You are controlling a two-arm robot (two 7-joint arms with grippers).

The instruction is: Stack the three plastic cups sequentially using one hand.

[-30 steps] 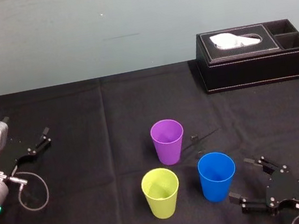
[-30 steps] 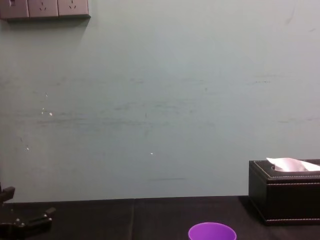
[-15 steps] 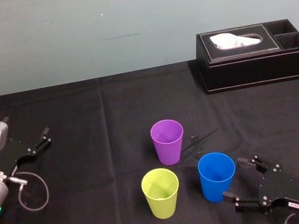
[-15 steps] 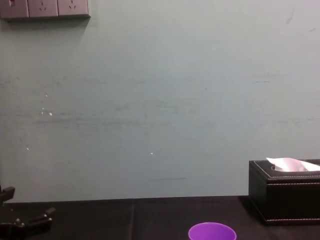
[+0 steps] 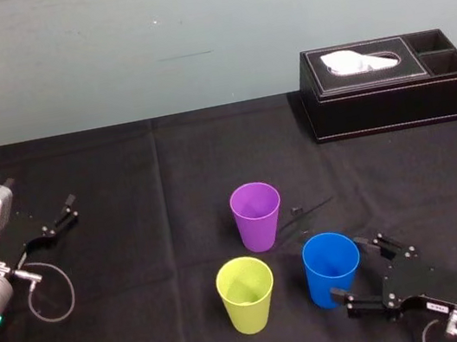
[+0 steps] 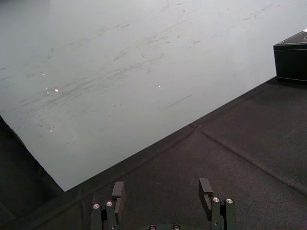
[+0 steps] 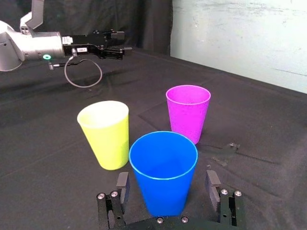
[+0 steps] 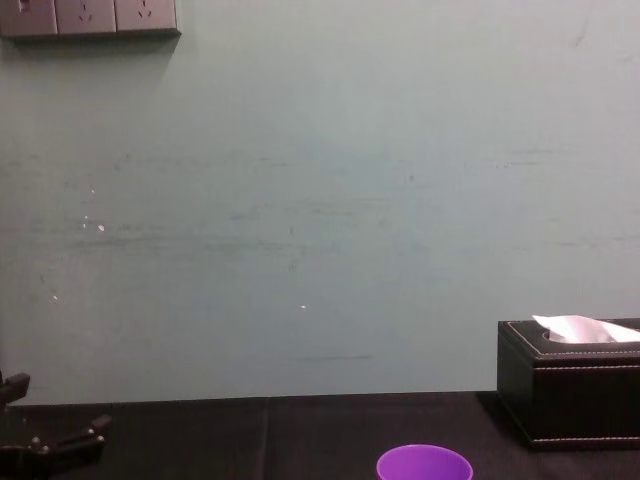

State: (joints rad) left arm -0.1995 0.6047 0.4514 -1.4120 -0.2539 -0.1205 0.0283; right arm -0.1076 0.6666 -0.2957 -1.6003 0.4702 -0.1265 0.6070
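So basically the whole thing comes down to the blue cup [image 5: 332, 263] and the right gripper [image 5: 345, 269], which is the nearer arm by a lot. The cup stands upright on the black table [image 5: 160, 235], its long axis vertical, dead ahead of the gripper and already partly between its fingers. Those fingers are spread wide. In the right wrist view there's a gap on each side of the cup, so no contact from what can be seen.

Looks like the next step is just a squeeze on the lower body. The purple cup [image 5: 257, 214] sits farther back and to the left, and the yellow-green cup [image 5: 246, 293] is just beside the blue one on its left. The left gripper [image 5: 71, 208] is parked at the far left of the table, fingers spread too.
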